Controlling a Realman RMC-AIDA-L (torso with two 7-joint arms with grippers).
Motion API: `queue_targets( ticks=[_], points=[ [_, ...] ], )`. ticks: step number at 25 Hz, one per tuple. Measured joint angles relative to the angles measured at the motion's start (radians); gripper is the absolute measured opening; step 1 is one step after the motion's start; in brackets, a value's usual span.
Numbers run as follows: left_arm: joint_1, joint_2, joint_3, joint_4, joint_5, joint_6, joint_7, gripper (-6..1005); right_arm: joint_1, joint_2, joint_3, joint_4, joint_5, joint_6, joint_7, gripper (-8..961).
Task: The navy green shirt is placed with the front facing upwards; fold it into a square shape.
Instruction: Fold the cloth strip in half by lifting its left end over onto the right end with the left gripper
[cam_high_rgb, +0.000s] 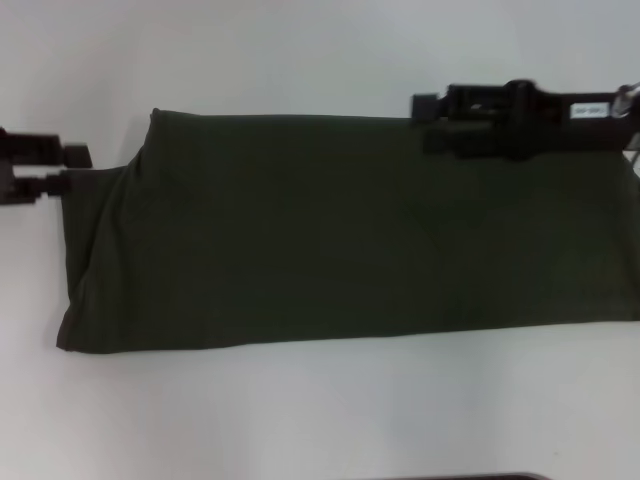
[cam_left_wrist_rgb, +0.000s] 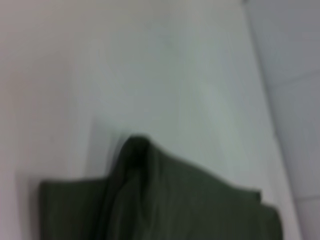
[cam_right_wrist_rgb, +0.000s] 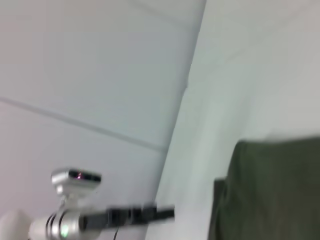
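on white table (cam_high_rgb: 300, 420), folded shirt (cam_high_rgb: 330, 230)

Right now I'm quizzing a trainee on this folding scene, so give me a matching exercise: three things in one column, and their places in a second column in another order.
Things:
1. shirt
2. left gripper
3. right gripper

Places, as the head view shows them:
A. over the shirt's far edge, towards the robot's right
B. at the shirt's end on the robot's left, near its far corner
C. lying as a long folded band across the white table

Pairs: 1-C, 2-B, 3-A
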Motion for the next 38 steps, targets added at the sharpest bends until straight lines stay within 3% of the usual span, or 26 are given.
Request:
queue_targets(
  ticks=[5, 13, 23, 29, 38],
  points=[
    [-0.009, 0.011, 0.125, 0.005, 0.006, -0.010, -0.067, 581, -0.040, -0.024, 0.022, -0.049, 0.002, 0.005, -0.026, 851],
    [-0.035, 0.033, 0.204, 0.012, 0.045, -0.010, -0.063, 581, -0.068, -0.070, 0.049, -0.059, 0.005, -0.005, -0.104, 851],
    [-0.074, -0.055, 0.219, -0.006, 0.083, -0.081, -0.071, 582, -0.081, -0.077, 0.075, -0.055, 0.006, -0.012, -0.093, 851],
    [-0.075, -0.066, 0.252, -0.044, 0.131, -0.180, -0.079, 582, -0.098, -0.076, 0.076, -0.051, 0.005, -0.015, -0.093, 851],
    [-0.076, -0.058, 0.260, -0.061, 0.140, -0.257, -0.096, 581, -0.110, -0.075, 0.076, -0.050, 0.002, -0.016, -0.093, 850]
  ],
)
